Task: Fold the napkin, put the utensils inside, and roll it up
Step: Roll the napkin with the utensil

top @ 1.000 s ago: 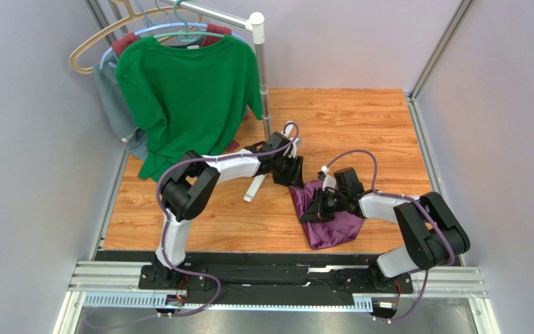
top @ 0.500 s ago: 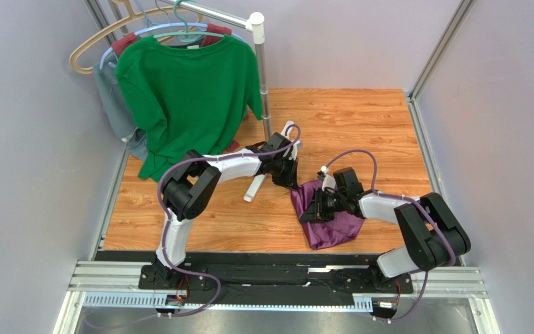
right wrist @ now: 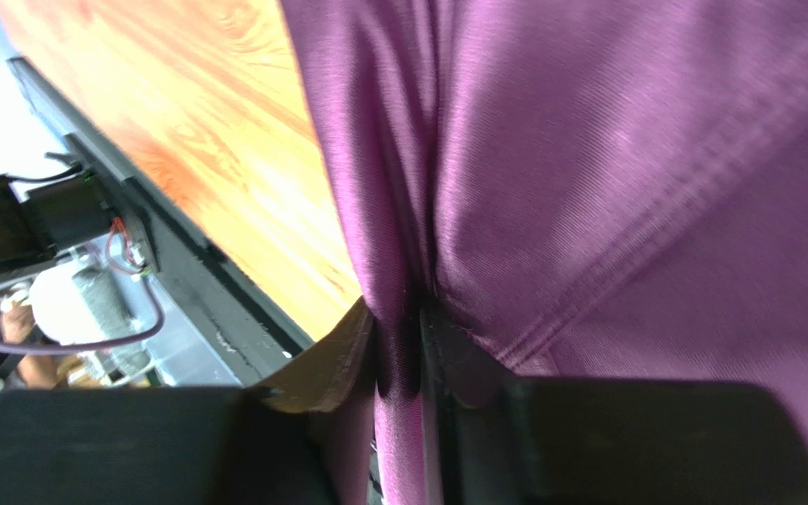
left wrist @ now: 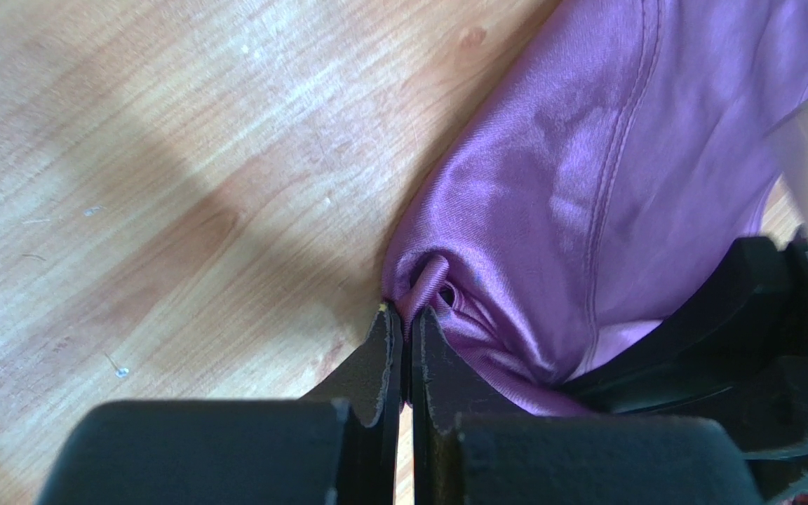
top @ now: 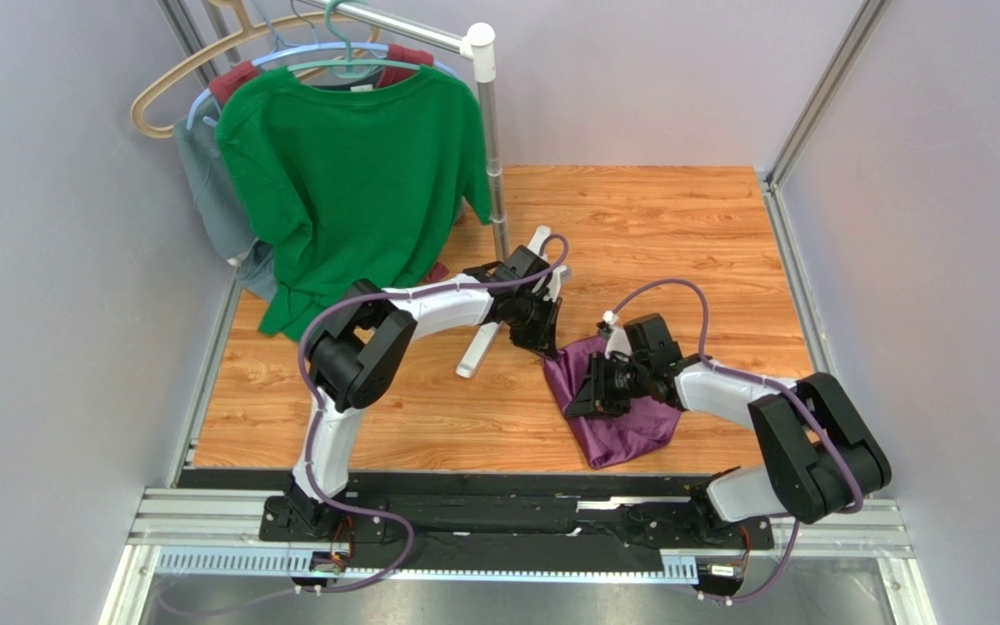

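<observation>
Two claws hold the napkin (top: 633,427), which lies bunched on the wooden table (top: 675,235). The left claw (left wrist: 402,326) is pinched tight on its puckered corner. The right claw (right wrist: 419,347) is clamped on a fold, just right of the left claw. A white rack foot (top: 477,354) lies just left of the left claw, with a green T-shirt (top: 349,182) hanging beyond it.

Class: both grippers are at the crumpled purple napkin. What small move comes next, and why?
Probably pull the left gripper and right gripper apart to spread the napkin flat: the left is shut on a puckered edge, the right pinches a fold, and the cloth lies bunched on the table.
</observation>
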Motion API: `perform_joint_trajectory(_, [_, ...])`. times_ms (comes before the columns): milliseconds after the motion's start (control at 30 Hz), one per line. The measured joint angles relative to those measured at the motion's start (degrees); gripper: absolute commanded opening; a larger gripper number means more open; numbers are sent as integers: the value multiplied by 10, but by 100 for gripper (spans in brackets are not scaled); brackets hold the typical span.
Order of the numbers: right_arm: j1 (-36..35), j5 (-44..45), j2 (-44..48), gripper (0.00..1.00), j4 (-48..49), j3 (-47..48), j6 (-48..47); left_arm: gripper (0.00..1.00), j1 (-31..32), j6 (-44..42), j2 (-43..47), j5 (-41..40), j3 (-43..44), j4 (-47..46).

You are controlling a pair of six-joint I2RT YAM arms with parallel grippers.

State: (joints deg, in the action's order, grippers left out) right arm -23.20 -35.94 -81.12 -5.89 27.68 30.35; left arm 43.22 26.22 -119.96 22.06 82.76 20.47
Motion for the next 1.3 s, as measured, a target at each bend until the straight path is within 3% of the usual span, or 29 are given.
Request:
perform_joint_trajectory(167, [-1, 35, 20, 40, -56, 13, -3, 0, 2, -14, -6, 2, 16, 40])
perform_joint_trajectory(200, [-5, 43, 28, 56, -70, 16, -4, 0, 2, -17, -8, 2, 20, 47])
perform_joint_trajectory(300, [-16, 65, 65, 63, -106, 23, -9, 0, 3, -24, -11, 3, 27, 63])
perform_joint_trajectory(733, [-122, 213, 184, 59, -254, 55, -18, 0, 3, -34, -12, 5, 32, 85])
perform_joint_trajectory(1100, [-259, 317, 154, 50, -319, 82, 31, 0, 3, -35, -12, 6, 32, 87])
perform_joint_trajectory(1233, [-287, 335, 117, 42, -319, 87, 51, 0, 3, -35, -12, 6, 32, 87])
perform_joint_trajectory(1300, [-293, 340, 104, 31, -319, 87, 59, 0, 3, -35, -12, 6, 32, 87])
